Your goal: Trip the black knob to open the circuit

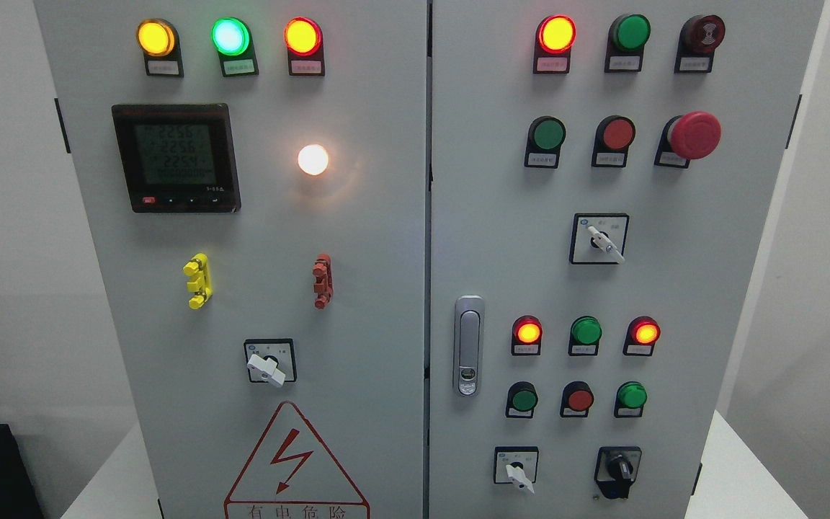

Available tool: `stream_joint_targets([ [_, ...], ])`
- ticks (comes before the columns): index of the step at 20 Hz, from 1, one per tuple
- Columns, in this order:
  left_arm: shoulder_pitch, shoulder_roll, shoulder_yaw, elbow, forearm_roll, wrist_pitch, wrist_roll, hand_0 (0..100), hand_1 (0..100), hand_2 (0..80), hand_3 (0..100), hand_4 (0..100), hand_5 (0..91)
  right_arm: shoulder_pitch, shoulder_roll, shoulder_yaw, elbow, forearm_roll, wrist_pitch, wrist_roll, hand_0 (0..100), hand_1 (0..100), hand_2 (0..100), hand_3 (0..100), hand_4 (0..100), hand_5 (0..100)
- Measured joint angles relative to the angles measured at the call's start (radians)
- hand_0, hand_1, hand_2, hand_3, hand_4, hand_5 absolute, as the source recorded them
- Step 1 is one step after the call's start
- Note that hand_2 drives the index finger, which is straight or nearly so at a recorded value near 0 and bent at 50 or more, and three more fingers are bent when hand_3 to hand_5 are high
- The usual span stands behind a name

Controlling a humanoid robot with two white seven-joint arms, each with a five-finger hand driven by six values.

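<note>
The black knob [618, 470] is a rotary switch on a black plate at the lower right of the grey control cabinet's right door [501, 216]. Its handle stands roughly upright, tipped slightly to one side. Left of it sits a white-handled selector switch [516, 470] whose handle points down to the right. Neither of my hands nor either arm shows in the head view.
The right door carries lit red lamps [556, 33], green and red push buttons, a red mushroom stop button [693, 135], another white selector [600, 238] and a door latch [468, 345]. The left door [256, 303] has a meter [176, 158], lamps, a white selector [269, 365] and a warning triangle.
</note>
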Motion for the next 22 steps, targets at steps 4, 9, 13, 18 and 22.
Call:
stream_joint_targets([
  [4,0.0,0.0,0.0,0.0,0.0,0.0,0.0,12,39,0.0,0,0,0.0,0.0,0.0,-0.001,-0.093,0.0,-0.011,-0.003,0,9,0,100,92,89],
  [9,0.0,0.0,0.0,0.0,0.0,0.0,0.0,12,39,0.0,0,0,0.0,0.0,0.0,-0.001,-0.152,-0.002,-0.011,-0.017,0,9,1,100,93,92],
  [13,0.0,0.0,0.0,0.0,0.0,0.0,0.0,12,39,0.0,0,0,0.0,0.0,0.0,-0.015,-0.218,-0.003,-0.011,-0.019,0,10,2,100,94,93],
  [18,0.0,0.0,0.0,0.0,0.0,0.0,0.0,12,39,0.0,0,0,0.0,0.016,0.002,-0.038,-0.36,-0.003,0.032,-0.019,0,10,2,100,96,94],
  [22,0.0,0.0,0.0,0.0,0.0,0.0,0.0,12,39,0.0,0,0,0.0,0.059,0.002,-0.04,-0.509,-0.004,0.09,-0.02,0,10,3,100,96,95],
])
